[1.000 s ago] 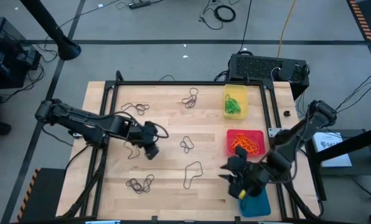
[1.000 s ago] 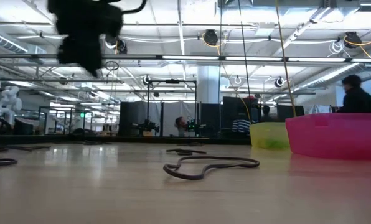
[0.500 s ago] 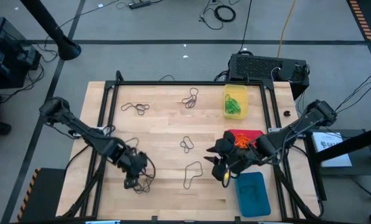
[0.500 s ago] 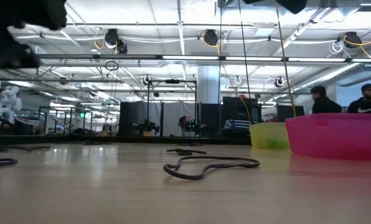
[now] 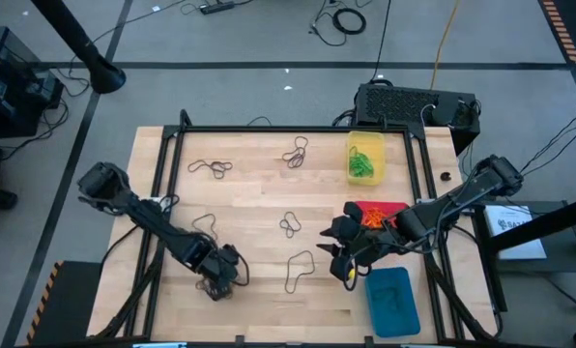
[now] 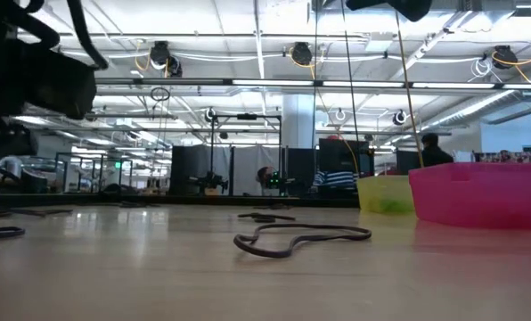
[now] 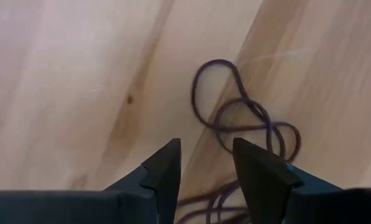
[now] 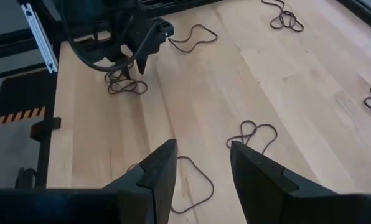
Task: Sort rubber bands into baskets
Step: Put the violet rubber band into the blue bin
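High view: the left gripper (image 5: 217, 283) is down over a tangle of dark rubber bands (image 5: 214, 287) at the near left of the surface (image 5: 249, 193); the right gripper (image 5: 338, 253) hangs near centre, beside the red basket (image 5: 382, 221), with the blue basket (image 5: 393, 302) nearer and the yellow basket (image 5: 364, 159) farther.

Left wrist view: its fingers (image 7: 164, 171) stand slightly apart, empty, the bands just ahead.

Right wrist view: fingers (image 8: 160, 170) apart — holding nothing.

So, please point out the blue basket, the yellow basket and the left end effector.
blue basket (image 5: 392, 302), high view, bare floor of the tray.
yellow basket (image 5: 364, 142), high view, its far rim.
left end effector (image 7: 205, 167), left wrist view, midway between its fingertips.
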You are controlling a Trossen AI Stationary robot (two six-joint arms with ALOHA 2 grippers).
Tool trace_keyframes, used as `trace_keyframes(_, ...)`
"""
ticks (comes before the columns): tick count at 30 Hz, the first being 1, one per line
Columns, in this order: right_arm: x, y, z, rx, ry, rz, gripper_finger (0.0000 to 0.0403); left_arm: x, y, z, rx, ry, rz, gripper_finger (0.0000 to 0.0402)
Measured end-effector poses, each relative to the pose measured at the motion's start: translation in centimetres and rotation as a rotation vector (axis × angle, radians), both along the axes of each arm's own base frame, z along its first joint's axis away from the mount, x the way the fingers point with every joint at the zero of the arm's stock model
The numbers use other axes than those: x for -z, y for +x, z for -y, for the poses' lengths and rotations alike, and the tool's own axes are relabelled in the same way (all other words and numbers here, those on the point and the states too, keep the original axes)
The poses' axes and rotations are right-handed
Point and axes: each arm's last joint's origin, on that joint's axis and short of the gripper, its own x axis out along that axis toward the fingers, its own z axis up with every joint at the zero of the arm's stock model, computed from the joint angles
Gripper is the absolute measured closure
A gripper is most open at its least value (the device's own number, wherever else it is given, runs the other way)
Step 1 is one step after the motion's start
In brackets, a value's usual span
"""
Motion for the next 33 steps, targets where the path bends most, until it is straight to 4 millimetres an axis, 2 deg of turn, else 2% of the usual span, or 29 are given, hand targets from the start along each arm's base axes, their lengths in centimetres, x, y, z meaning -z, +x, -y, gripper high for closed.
trace_keyframes(6, 0.3, -0.3, 0.0, -0.032, 0.022, -0.054, 0.0259, 1.2, 0.7, 1.6, 0.01, -0.04, 0.044, 0.0249)
trace_keyframes(11, 0.5, -0.4, 0.0, -0.034, 0.014, -0.074, 0.0259, 2.1, 0.4, 2.1, -0.02, -0.01, -0.003, 0.0254)
trace_keyframes(14, 0.5, -0.4, 0.0, -0.033, 0.013, -0.076, 0.0259, 2.2, 0.1, 2.1, -0.015, 0.004, -0.014, 0.0287)
trace_keyframes(18, 0.5, -0.5, 0.0, -0.032, 0.008, -0.08, 0.0259, 1.8, 0.0, 1.8, -0.023, 0.002, -0.015, 0.0378)
trace_keyframes(21, 0.6, -0.5, 0.1, -0.035, 0.002, -0.086, 0.0259, 1.4, -0.1, 1.8, -0.024, -0.007, -0.004, 0.0391)
trace_keyframes(26, 0.6, -0.5, 0.1, -0.035, -0.001, -0.09, 0.0259, -0.1, -0.6, 1.6, -0.009, -0.052, 0.02, 0.0398)
trace_keyframes(33, 0.5, -0.4, 0.1, -0.011, 0.021, -0.073, 0.0259, -5.2, -1.5, 0.2, -0.022, -0.105, 0.24, 0.04)
